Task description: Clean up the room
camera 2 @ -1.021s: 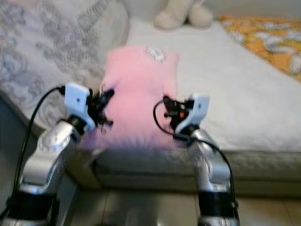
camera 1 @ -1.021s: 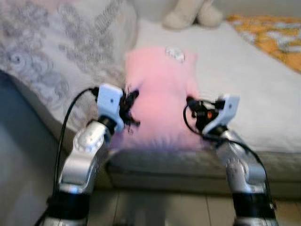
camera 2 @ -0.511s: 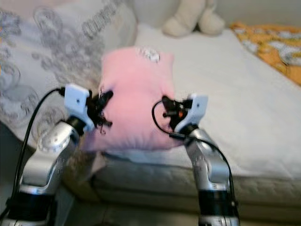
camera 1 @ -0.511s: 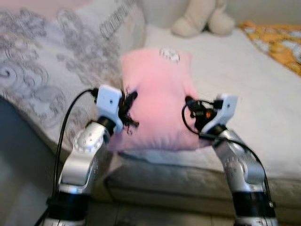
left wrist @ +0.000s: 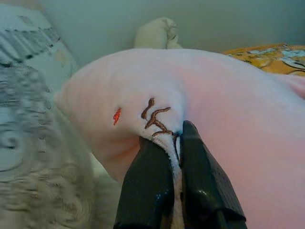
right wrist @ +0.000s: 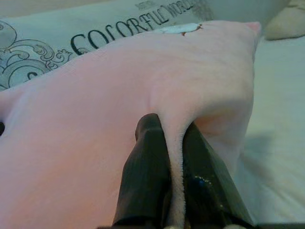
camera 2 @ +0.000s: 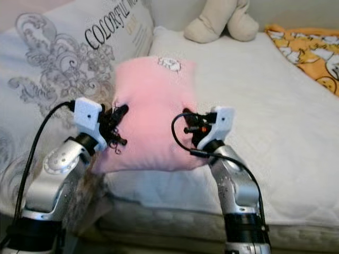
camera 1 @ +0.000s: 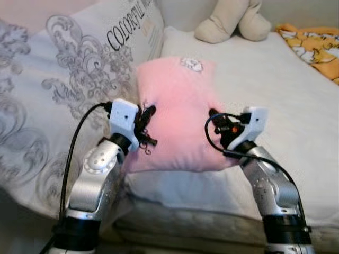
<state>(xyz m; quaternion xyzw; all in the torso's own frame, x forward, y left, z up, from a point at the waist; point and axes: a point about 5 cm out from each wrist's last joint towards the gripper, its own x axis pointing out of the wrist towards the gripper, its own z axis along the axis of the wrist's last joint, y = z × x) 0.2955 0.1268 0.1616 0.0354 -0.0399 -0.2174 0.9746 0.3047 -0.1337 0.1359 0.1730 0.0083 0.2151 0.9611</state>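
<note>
While raised, both arms on pink pillow

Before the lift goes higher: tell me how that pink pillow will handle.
The pink pillow is probably soft and floppy: its fabric bunches where the left gripper and right gripper pinch it. Likely light, since two edge pinches carry it. It may sag between them.

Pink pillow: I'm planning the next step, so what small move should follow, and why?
Probably carry the pink pillow forward and lower it onto the white mattress. The left gripper and right gripper each pinch an edge, holding it above the bed beside the patterned pillow.
</note>
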